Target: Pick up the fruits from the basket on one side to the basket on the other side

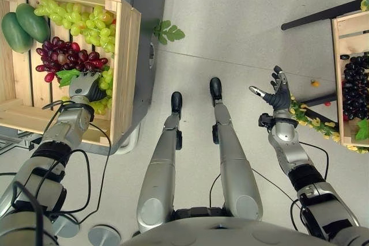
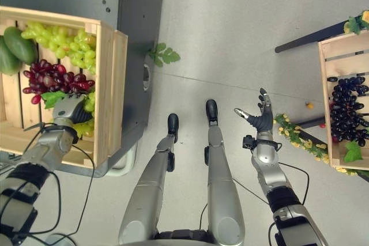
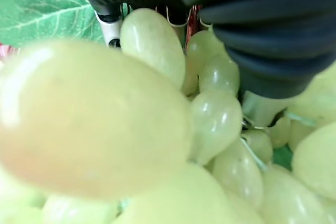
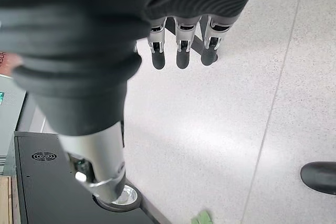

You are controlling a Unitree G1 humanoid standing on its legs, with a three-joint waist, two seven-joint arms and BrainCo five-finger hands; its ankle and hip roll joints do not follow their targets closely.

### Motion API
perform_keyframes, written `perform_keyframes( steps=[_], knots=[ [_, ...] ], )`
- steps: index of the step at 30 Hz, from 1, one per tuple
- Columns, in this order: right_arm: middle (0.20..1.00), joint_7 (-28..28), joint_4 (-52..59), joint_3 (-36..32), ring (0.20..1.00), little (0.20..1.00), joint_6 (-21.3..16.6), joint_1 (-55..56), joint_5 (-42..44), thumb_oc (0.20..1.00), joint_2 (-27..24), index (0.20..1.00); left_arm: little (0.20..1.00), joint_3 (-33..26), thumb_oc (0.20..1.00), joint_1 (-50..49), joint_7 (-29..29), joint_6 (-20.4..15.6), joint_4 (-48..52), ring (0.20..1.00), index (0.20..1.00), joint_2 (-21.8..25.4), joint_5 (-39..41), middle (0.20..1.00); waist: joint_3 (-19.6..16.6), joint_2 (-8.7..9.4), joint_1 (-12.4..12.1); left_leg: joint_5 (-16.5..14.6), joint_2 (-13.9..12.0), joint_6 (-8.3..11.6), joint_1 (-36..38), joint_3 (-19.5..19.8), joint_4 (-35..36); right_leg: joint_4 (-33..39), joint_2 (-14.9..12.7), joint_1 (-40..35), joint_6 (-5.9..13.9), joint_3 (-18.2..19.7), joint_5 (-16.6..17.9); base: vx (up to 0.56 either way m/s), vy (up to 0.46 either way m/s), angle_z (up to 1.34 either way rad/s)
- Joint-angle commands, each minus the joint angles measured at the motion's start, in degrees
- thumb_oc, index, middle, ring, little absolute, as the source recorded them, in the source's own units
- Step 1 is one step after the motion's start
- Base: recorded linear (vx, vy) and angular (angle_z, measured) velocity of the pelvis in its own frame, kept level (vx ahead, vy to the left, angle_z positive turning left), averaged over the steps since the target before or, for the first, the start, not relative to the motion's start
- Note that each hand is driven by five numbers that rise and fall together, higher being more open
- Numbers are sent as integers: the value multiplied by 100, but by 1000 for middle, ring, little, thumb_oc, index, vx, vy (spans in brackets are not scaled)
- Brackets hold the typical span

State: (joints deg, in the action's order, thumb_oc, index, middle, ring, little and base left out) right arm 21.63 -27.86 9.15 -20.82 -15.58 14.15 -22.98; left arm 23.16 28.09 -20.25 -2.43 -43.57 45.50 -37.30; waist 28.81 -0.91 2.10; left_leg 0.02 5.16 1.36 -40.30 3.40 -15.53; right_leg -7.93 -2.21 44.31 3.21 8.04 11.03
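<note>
Fig.: My left hand sat in the left crate, down among the green grapes; fingers buried, grip state unclear. Right hand hung open, empty, over floor nr the right crate, the target.

The scene was lit evenly and brightly from overhead, and the pale floor was rendered without harsh glare. Only soft, short shadows were cast beside the left crate. Straight edges were bowed toward the corners of both eye views. In the left wrist view, the green grapes nearest the lens were blurred, with small highlights on their skins. In the right wrist view, a broad soft sheen was seen on the floor.
</note>
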Motion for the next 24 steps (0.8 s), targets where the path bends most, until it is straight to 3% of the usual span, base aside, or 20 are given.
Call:
perform_keyframes(
  steps=[1,7,11,15,24],
  knots=[
    [1000,-38,393,-246,1000,1000,-96,278,34,1000,-194,1000,200,-422,200,-779,148,-30,91,200,200,-174,287,200,98,-120,-105,-140,219,-123,278,189,51,-34,146,-501,277,-400,-248,41,-47,2],
    [1000,-271,329,-53,1000,1000,-9,393,-37,1000,-151,1000,200,-867,200,-707,-104,-57,-73,200,200,-103,738,200,62,-22,-171,-178,144,-82,1058,242,224,43,95,-1289,246,-448,-317,44,-59,9],
    [1000,-445,257,53,1000,1000,-2,452,3,1000,-129,1000,200,-1165,200,-867,-311,-156,-115,200,200,-28,988,200,-229,22,-251,-75,136,-28,1433,314,506,333,-3,-1705,252,-493,-247,77,-52,1],
    [1000,-704,78,123,1000,1000,55,588,25,1000,-148,1000,200,-1779,200,-1476,-611,-376,637,200,200,-242,1341,200,-602,19,-430,-57,98,-4,1851,417,691,551,-21,-2191,252,-557,-263,113,-21,12],
    [1000,-1212,70,283,1000,1000,123,911,-5,1000,-205,1000,200,-2401,200,-2112,-778,-728,1364,200,200,-585,1633,200,-1170,75,-496,-150,7,13,2462,578,858,756,7,-2798,210,-582,-392,97,-9,6]
  ],
)
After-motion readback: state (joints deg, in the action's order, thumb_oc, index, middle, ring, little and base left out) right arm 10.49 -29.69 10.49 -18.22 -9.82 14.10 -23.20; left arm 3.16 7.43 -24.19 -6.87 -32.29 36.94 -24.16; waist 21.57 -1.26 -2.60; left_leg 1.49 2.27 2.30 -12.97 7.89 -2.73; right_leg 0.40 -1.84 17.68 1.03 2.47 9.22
